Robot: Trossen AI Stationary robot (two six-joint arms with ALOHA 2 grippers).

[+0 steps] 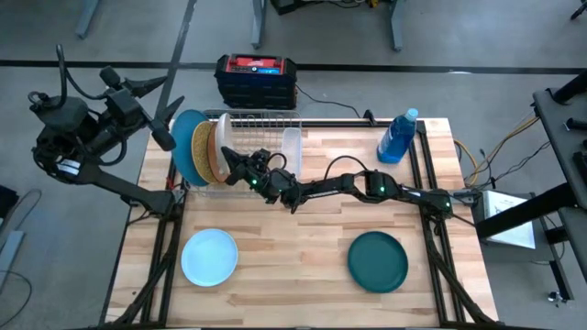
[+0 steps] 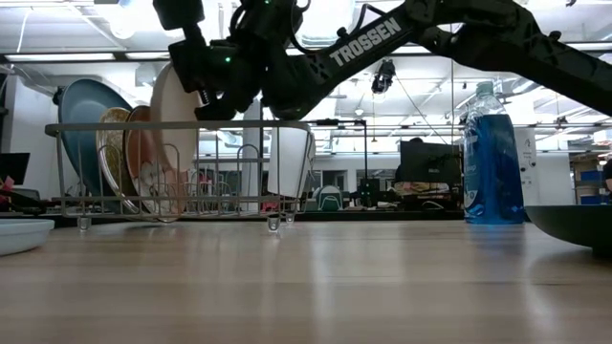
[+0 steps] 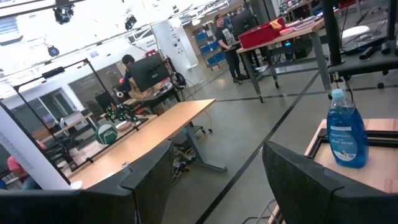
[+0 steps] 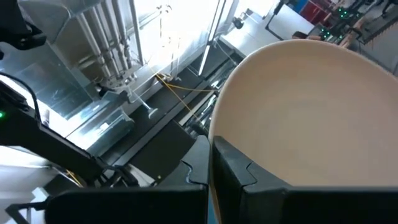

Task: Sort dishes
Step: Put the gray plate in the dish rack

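A wire dish rack [image 1: 248,151] stands at the table's far left. In it the large mid-blue plate [image 1: 186,145], the gold speckled plate [image 1: 202,151] and the beige-grey plate [image 1: 220,147] stand on edge. My right gripper [image 1: 231,165] reaches in from the right and is shut on the beige-grey plate [image 4: 311,124]. The small pale blue plate [image 1: 209,257] and the dark teal-green plate [image 1: 377,261] lie flat near the front edge. My left gripper [image 1: 165,133] is open and empty, raised beyond the table's far left corner. My right gripper pinches the beige-grey plate's rim [image 4: 214,134] between its two fingers, one finger [image 4: 239,171] on each face. The fingers come from the table's right, at the plate's upper edge [image 2: 191,81]. The plate stands upright on edge, its lower part down among the rack's wires.
A clear plastic cup [image 1: 292,147] sits in the rack's right part. A blue bottle [image 1: 399,137] stands at the far right of the table. A black and red box [image 1: 256,78] sits behind the rack. Bare wood lies between the two flat plates.
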